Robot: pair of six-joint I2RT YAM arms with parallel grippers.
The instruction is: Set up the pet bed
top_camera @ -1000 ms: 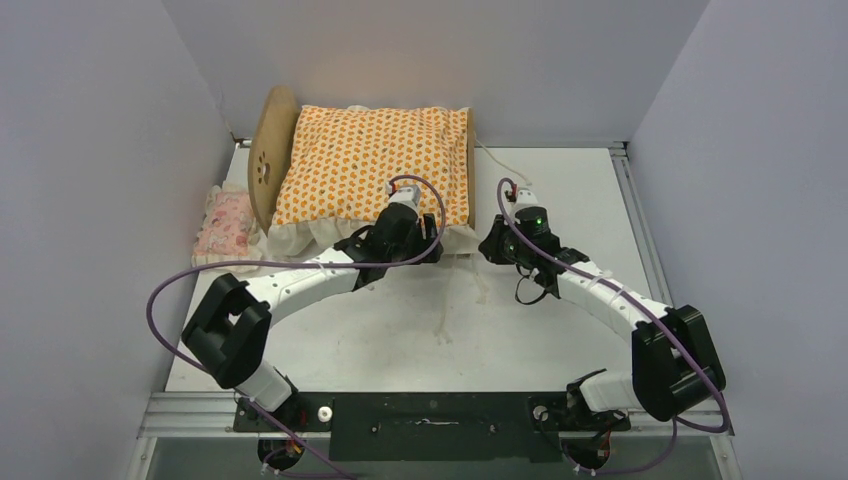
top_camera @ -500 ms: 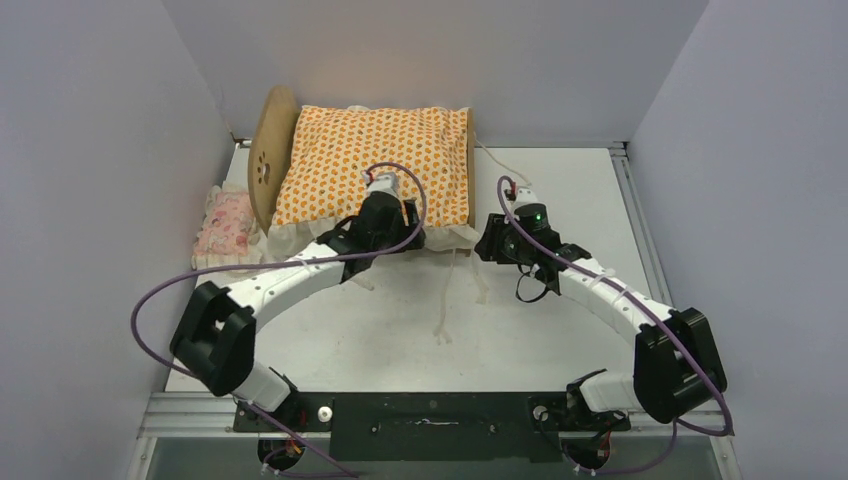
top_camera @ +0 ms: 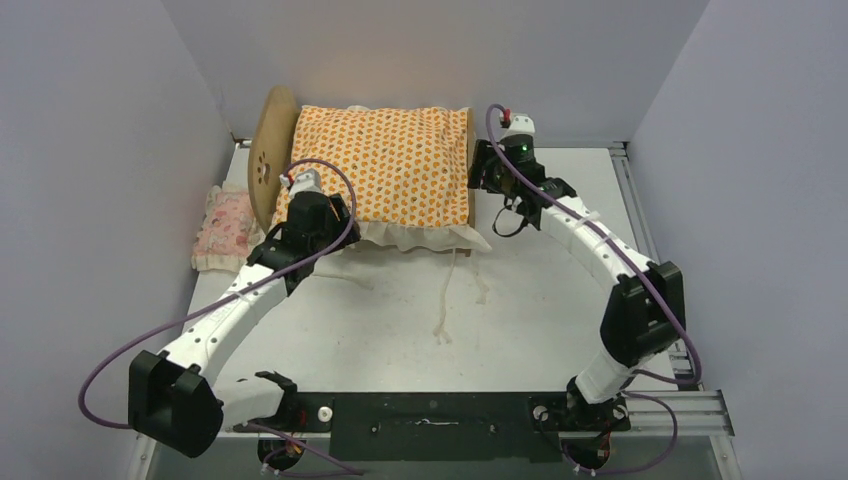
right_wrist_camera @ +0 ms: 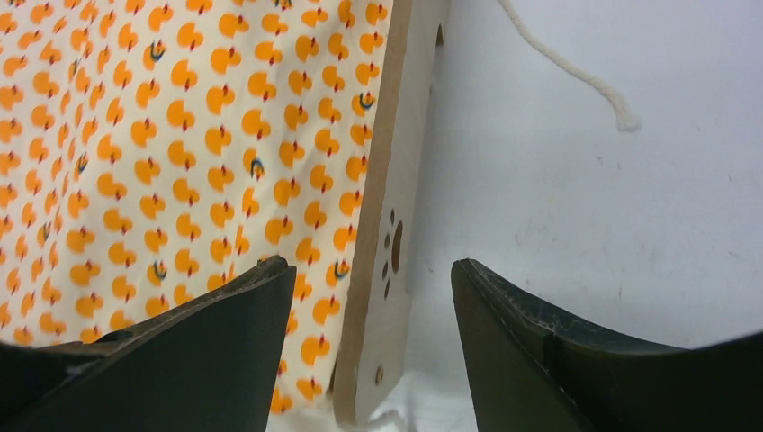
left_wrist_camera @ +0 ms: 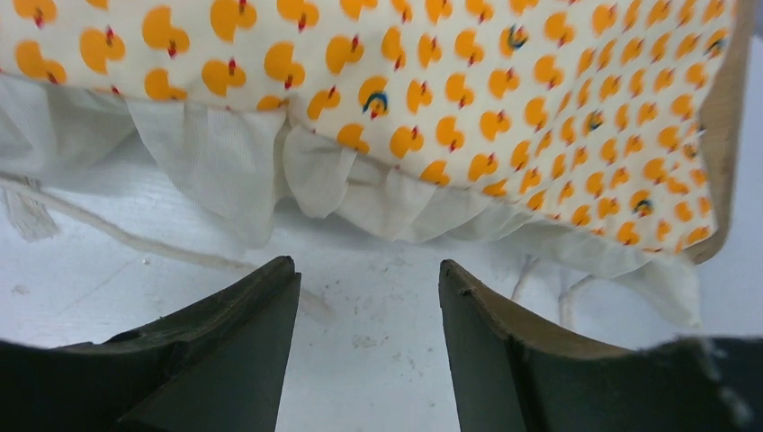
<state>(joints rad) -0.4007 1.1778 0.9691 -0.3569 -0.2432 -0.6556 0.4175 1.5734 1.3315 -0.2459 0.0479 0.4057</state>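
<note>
Pink and frilled, the pillow (top_camera: 225, 230) lies at the far left of the counter (top_camera: 380, 340), just outside the headboard (top_camera: 267, 150) and close to the left wall. The orange-patterned cushion (top_camera: 385, 165) covers the bed (top_camera: 262, 185) from end to end, so we see nothing of the base. Its white ruffle (left_wrist_camera: 225, 157) spills over the near side onto the counter. Thin pale cords (top_camera: 445, 300) trail from the ruffle towards us, and one more cord (right_wrist_camera: 576, 72) lies on the counter to the right of the footboard (right_wrist_camera: 387, 225).

The bed stands at the back of the counter, left of centre, lengthwise along the rear wall. It is light plywood. The rounded headboard is upright at the left end and has a paw-print cutout. The lower footboard is upright at the right end, with a few small holes through it.

Our left arm stretches diagonally from the near left corner up to the cushion's near left part. The left hand (left_wrist_camera: 366, 264) is over bare counter just short of the ruffle, its fingers wide apart and holding nothing. Our right arm bends out to the right and then forwards to the footboard. The right hand (right_wrist_camera: 371, 263) is also spread wide. The footboard's edge shows between its fingers, with the cushion on one side and the counter on the other. We cannot tell whether either finger touches the wood.
</note>
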